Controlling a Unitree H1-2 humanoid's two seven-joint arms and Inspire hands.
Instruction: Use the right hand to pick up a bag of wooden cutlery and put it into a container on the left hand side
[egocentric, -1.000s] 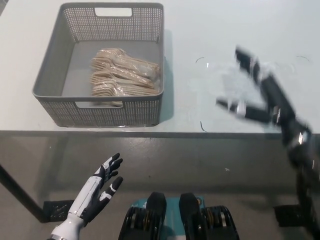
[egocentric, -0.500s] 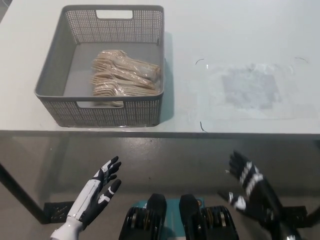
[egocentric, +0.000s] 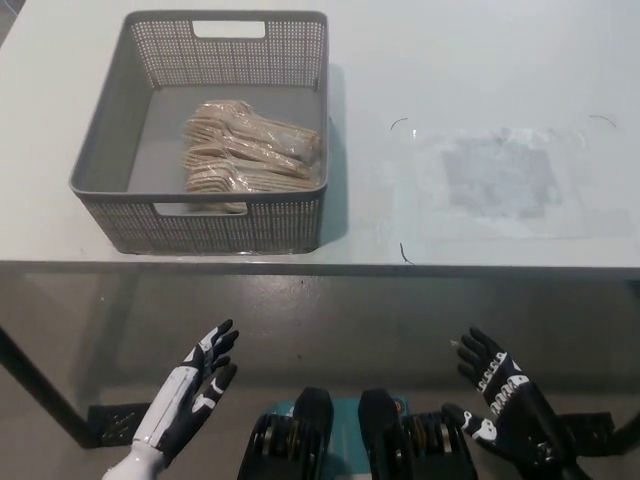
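Fingers (egocentric: 477, 349) of the right hand (egocentric: 506, 403) spread apart, apparently holding nothing.

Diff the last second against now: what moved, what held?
The right hand withdrew from over the table to below its near edge, at the lower right; it is open and empty. The left hand stayed low at the lower left, open. The bags of wooden cutlery still lie in the grey basket.
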